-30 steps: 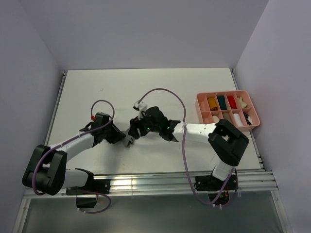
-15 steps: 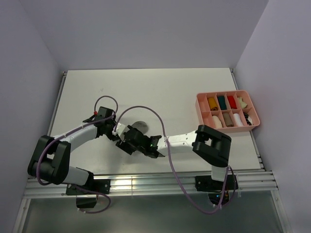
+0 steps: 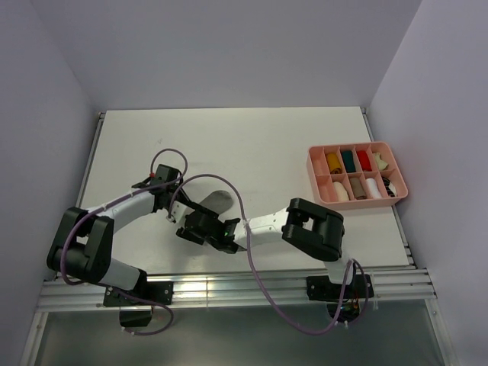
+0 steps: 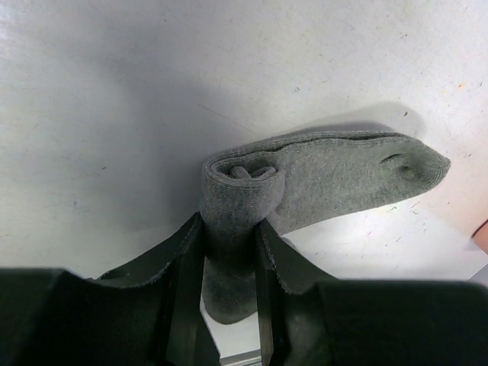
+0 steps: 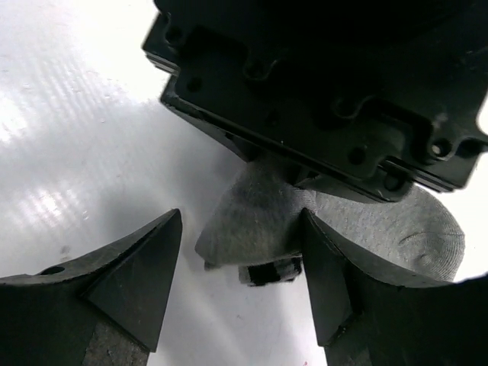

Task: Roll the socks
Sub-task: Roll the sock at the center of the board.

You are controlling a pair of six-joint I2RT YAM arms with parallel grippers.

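One grey sock (image 3: 216, 201) lies on the white table (image 3: 244, 141), toe pointing right. In the left wrist view its cuff end (image 4: 238, 200) is folded into a partial roll, and my left gripper (image 4: 229, 238) is shut on that roll, both fingers pressed into the fabric. My left gripper (image 3: 177, 207) sits at the sock's left end. My right gripper (image 3: 192, 227) is just in front of it, open. In the right wrist view, the sock's hanging end (image 5: 255, 221) lies between the spread right gripper (image 5: 242, 263) fingers, and the right finger (image 5: 329, 274) touches or nearly touches it.
A pink compartment tray (image 3: 317, 169) stands at the right edge, holding several small rolled bundles. Both arms cross low over the near-left part of the table. The left gripper's black body (image 5: 328, 107) fills the top of the right wrist view.
My right gripper has swung from the table's middle towards the near left, ending in front of the left gripper. The left gripper shifted slightly, and the grey sock's toe has come into view.
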